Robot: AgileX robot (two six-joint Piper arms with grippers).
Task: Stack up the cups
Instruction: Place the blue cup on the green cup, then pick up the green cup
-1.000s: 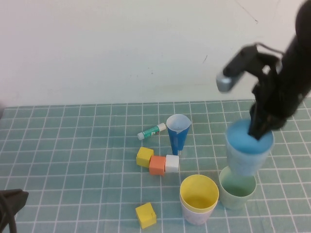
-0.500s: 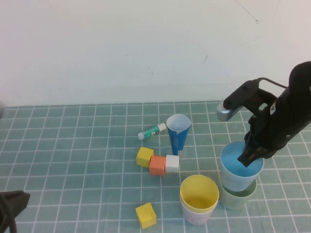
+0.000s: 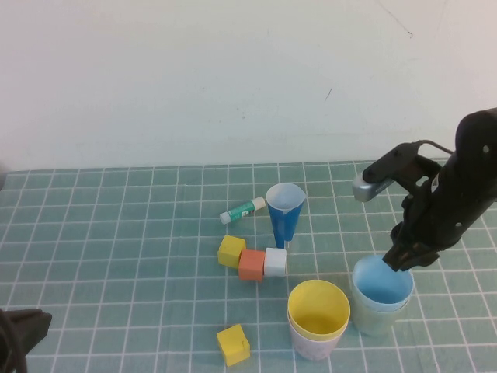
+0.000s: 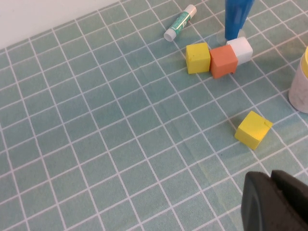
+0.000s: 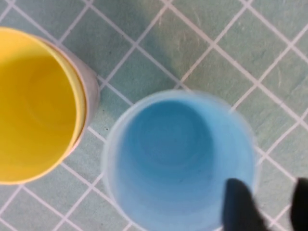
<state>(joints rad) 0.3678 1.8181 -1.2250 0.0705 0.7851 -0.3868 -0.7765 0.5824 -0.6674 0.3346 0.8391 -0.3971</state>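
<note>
The jaws of your right gripper (image 3: 401, 260) stood a little apart over the far rim of the light blue plastic tumbler (image 3: 380, 283), one finger (image 5: 240, 204) inside it, one outside; I could not tell if they pinched the wall. This tumbler sat nested in the pale green tumbler (image 3: 376, 321). Just beside, the yellow plastic tumbler (image 3: 318, 307) sat inside the pink one (image 3: 311, 346). So two pairs were made, I judge; joining them was left. Your left gripper (image 4: 274, 202) hung high at the near left, well apart, jaws pressed together.
</note>
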